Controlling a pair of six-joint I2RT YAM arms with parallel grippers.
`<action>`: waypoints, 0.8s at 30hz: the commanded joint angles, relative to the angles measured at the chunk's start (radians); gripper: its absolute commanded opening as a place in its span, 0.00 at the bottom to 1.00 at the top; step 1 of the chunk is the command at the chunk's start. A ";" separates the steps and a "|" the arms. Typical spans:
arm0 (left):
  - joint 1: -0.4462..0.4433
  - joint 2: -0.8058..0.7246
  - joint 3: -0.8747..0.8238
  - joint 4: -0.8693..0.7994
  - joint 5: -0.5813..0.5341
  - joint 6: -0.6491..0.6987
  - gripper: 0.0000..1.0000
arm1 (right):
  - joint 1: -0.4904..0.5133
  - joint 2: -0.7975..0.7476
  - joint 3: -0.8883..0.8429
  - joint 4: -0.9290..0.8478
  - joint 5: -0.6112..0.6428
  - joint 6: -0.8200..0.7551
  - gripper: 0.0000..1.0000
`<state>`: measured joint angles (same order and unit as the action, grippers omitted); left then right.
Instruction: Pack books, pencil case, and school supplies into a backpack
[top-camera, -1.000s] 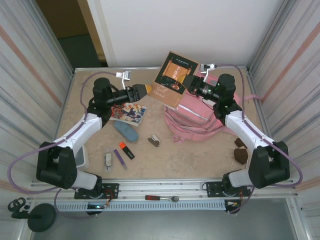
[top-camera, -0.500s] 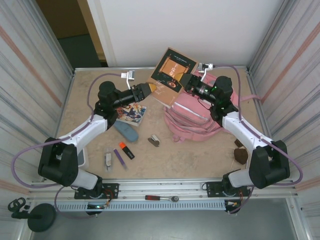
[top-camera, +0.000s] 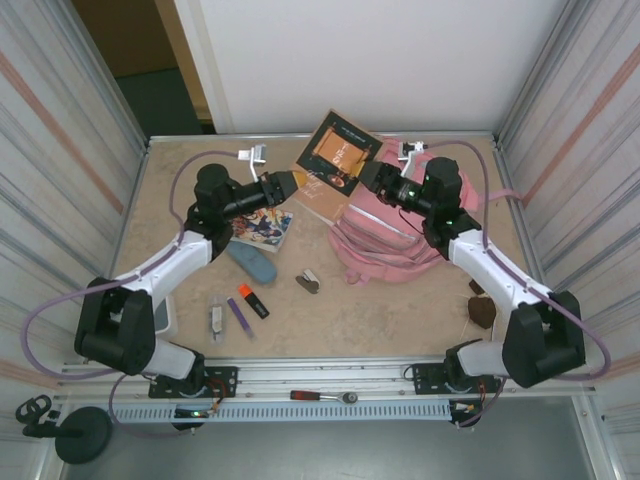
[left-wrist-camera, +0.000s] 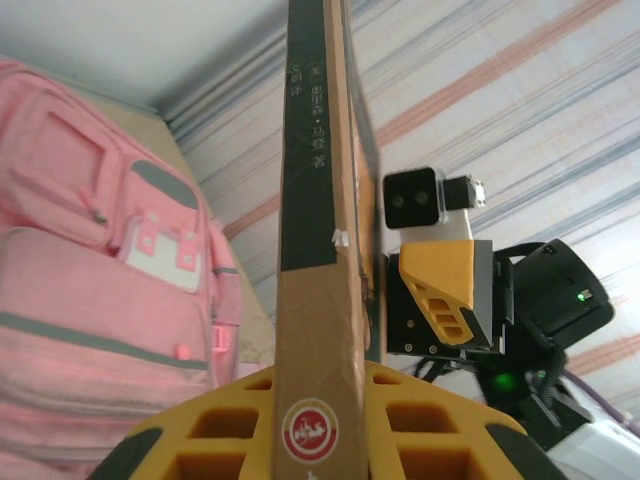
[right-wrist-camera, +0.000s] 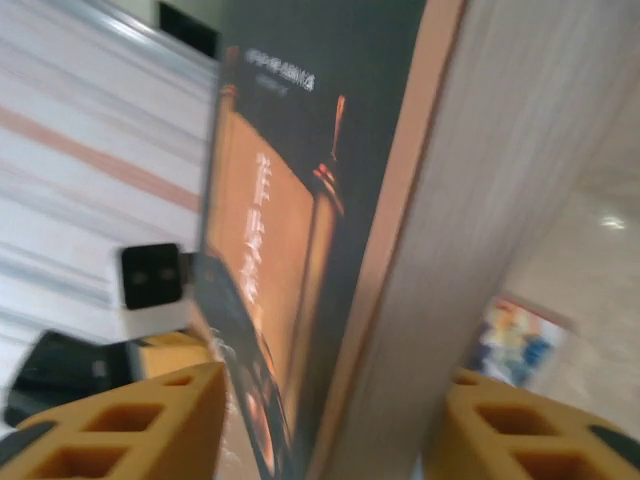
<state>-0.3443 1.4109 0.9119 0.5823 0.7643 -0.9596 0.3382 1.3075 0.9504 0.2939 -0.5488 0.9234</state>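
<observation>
Left end effector: clamped on brown book | right end effector: fingers flank opposite edge, grip opening | brown book: airborne, tilted, beside backpack

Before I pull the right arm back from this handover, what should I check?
1. Left gripper grips the brown book: ok. Its fingers press both sides of the book's lower end.
2. Right gripper released: ok. Its fingers straddle the book.
3. Book off the table: ok. It is held up by the left gripper.
4. Backpack mouth open: cannot tell. It lies on the table and no opening is visible.
5. Other items packed: not ok. The cartoon book and pencil case lie on the table.
</observation>
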 joint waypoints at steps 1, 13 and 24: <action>0.059 -0.099 -0.030 -0.067 -0.019 0.075 0.00 | -0.007 -0.098 0.055 -0.397 0.177 -0.346 0.60; 0.263 -0.328 -0.169 -0.502 -0.057 0.271 0.00 | 0.150 0.030 0.167 -0.933 0.622 -0.862 0.88; 0.258 -0.379 -0.209 -0.549 -0.069 0.288 0.00 | 0.207 0.391 0.342 -0.924 0.746 -0.961 0.73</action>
<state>-0.0853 1.0744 0.7013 -0.0074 0.6823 -0.7010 0.5247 1.6314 1.2404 -0.6106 0.1150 0.0269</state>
